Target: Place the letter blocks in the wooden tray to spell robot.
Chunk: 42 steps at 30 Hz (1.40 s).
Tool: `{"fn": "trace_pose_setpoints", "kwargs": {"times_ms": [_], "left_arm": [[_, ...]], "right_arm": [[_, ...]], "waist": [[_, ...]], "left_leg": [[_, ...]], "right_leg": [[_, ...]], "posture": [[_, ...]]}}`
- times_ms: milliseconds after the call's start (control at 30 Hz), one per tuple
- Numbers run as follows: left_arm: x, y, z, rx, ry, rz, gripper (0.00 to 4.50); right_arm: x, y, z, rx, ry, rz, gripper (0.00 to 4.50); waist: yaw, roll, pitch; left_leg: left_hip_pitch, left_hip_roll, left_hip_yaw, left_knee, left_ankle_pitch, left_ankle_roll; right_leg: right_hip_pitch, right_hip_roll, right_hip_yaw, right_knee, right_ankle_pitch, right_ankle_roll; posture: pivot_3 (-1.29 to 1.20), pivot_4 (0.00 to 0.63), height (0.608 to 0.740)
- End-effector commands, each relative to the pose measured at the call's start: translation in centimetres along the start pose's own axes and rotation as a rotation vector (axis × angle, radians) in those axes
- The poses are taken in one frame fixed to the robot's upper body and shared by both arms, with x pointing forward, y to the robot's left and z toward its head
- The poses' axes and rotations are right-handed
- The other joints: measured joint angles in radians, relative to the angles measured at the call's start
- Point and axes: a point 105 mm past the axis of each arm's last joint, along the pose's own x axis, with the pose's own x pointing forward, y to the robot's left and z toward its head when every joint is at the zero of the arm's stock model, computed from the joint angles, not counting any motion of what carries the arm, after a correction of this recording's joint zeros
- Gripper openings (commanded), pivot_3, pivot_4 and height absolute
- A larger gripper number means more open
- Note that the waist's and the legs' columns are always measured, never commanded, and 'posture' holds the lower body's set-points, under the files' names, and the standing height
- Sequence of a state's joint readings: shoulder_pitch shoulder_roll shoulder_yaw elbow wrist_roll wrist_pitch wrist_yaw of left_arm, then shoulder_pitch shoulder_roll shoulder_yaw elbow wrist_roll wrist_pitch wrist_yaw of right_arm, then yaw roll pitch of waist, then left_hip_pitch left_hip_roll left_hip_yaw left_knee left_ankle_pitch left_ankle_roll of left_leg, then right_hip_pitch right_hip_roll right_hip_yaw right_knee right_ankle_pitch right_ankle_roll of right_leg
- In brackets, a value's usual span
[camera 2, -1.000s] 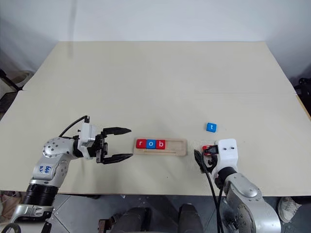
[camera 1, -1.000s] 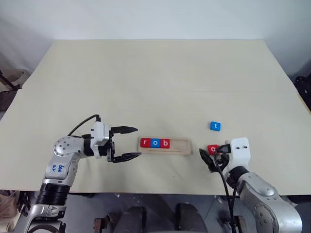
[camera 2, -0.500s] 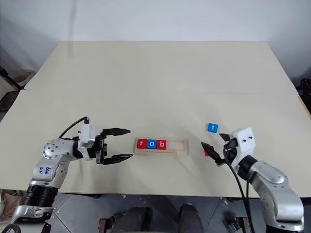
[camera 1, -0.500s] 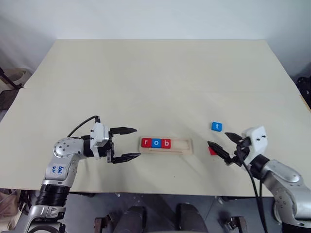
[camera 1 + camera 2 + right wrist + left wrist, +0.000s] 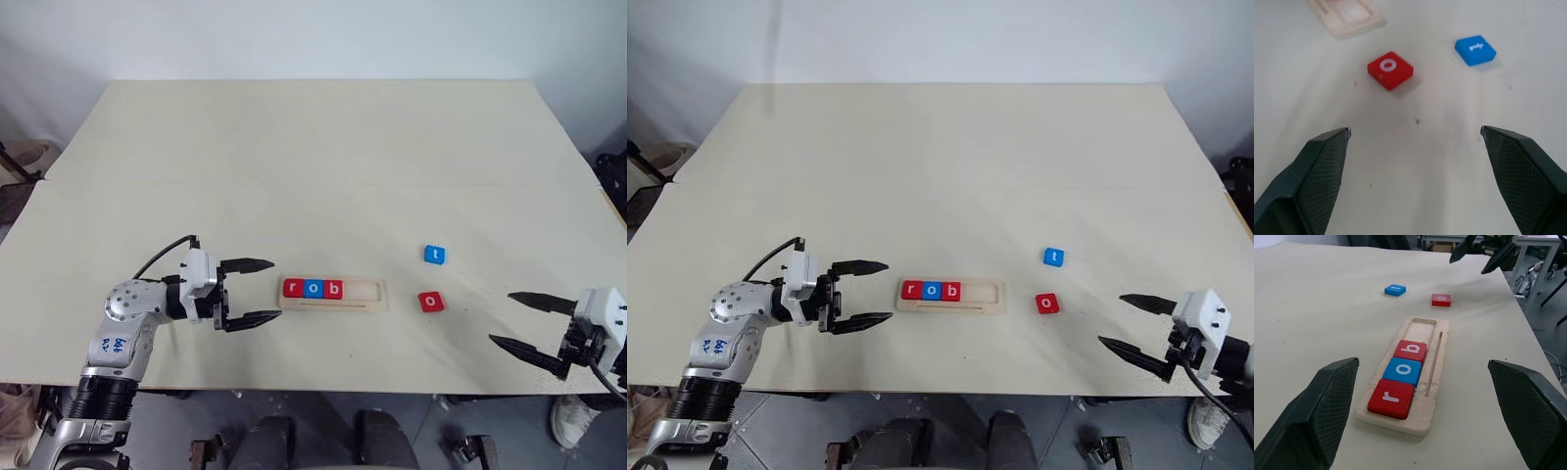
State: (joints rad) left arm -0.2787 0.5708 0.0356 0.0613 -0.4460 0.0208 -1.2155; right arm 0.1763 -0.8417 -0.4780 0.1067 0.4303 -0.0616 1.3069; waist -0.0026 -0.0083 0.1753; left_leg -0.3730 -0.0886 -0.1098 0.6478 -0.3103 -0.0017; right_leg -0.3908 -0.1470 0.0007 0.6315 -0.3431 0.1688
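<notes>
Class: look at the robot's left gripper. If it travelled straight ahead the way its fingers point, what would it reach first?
Most likely the wooden tray. The open left gripper points along the table at the tray's near end, where the red r block sits; nothing lies between them.

Wooden tray [image 5: 988,297] holds r, o, b; two blocks lie outside.

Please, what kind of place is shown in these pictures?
Probably a robot lab or test room: a plain work table against a bare white wall, and metal furniture legs with cables on the floor beyond the table's edge.
</notes>
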Motion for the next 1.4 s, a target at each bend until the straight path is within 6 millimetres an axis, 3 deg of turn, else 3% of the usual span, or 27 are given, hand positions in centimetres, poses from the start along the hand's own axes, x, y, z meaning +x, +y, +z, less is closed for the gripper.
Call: {"fn": "trace_pose_setpoints", "kwargs": {"times_ms": [33, 267, 400, 567, 767, 1233, 1333, 1400], "left_arm": [[-0.8, 0.1, 0.8, 0.026, -0.009, 0.013, 4.5], [-1.3, -0.2, 0.8, 0.026, 0.005, 0.027, 4.5], [-1.2, -0.3, 0.8, 0.058, 0.008, 0.029, 4.5], [-0.9, -0.7, 0.9, 0.046, -0.006, 0.024, 4.5], [-0.4, -1.6, 1.2, 0.032, -0.025, -0.017, 4.5], [0.2, -2.5, 1.7, 0.063, -0.022, -0.065, 4.5], [0.6, -2.7, 2.0, 0.046, -0.031, -0.096, 4.5], [0.7, -2.6, 2.2, 0.053, -0.033, -0.097, 4.5]], "right_arm": [[-0.2, -0.5, 1.0, -0.069, -0.023, 0.004, 4.46], [2.6, 0.1, 4.4, -0.16, -0.068, 0.151, 4.46], [4.4, -0.5, 6.7, -0.167, -0.073, 0.224, 4.46], [6.2, -0.2, 7.4, -0.166, -0.043, 0.347, 4.46], [8.1, 0.6, 6.6, -0.204, 0.029, 0.499, 4.46], [10.1, -0.5, 3.1, -0.182, 0.044, 0.457, 4.46], [10.4, -0.7, 2.3, -0.162, 0.063, 0.466, 3.87], [10.6, -0.7, 2.0, -0.173, 0.072, 0.473, 3.22]], "waist": [[0.0, 0.0, 0.0], [0.001, 0.0, 0.0], [0.002, 0.0, 0.0], [0.005, 0.0, 0.0], [0.003, 0.0, 0.0], [0.001, 0.0, 0.0], [0.001, 0.0, 0.0], [0.001, 0.0, 0.0]], "left_leg": [[0.0, 0.0, 0.0, 0.0, 0.0, 0.0], [0.0, 0.001, 0.0, 0.0, 0.0, 0.0], [0.0, 0.001, 0.0, 0.0, 0.0, 0.0], [-0.001, 0.001, -0.001, 0.0, 0.0, 0.0], [-0.001, 0.001, -0.001, 0.0, 0.0, 0.0], [-0.001, 0.001, -0.001, 0.001, 0.0, 0.0], [-0.001, 0.0, -0.001, 0.001, 0.0, 0.0], [-0.001, 0.0, -0.001, 0.001, 0.0, 0.0]], "right_leg": [[0.0, 0.0, 0.0, 0.0, 0.0, 0.0], [0.0, 0.0, 0.0, -0.001, 0.0, 0.0], [0.0, 0.0, 0.0, -0.002, 0.0, 0.0], [0.0, 0.0, -0.001, -0.002, 0.0, 0.0], [0.0, -0.001, -0.001, -0.003, 0.0, 0.0], [0.0, -0.001, -0.001, -0.003, 0.0, 0.0], [0.0, -0.001, -0.001, -0.003, 0.0, 0.0], [0.0, -0.001, -0.001, -0.003, 0.0, 0.0]], "posture": [[0.0, 0.15, 0.74], [0.0, 0.15, 0.74], [0.0, 0.15, 0.74], [0.0, 0.15, 0.74], [0.0, 0.15, 0.74], [0.0, 0.15, 0.74], [0.0, 0.15, 0.74], [0.0, 0.15, 0.74]]}}
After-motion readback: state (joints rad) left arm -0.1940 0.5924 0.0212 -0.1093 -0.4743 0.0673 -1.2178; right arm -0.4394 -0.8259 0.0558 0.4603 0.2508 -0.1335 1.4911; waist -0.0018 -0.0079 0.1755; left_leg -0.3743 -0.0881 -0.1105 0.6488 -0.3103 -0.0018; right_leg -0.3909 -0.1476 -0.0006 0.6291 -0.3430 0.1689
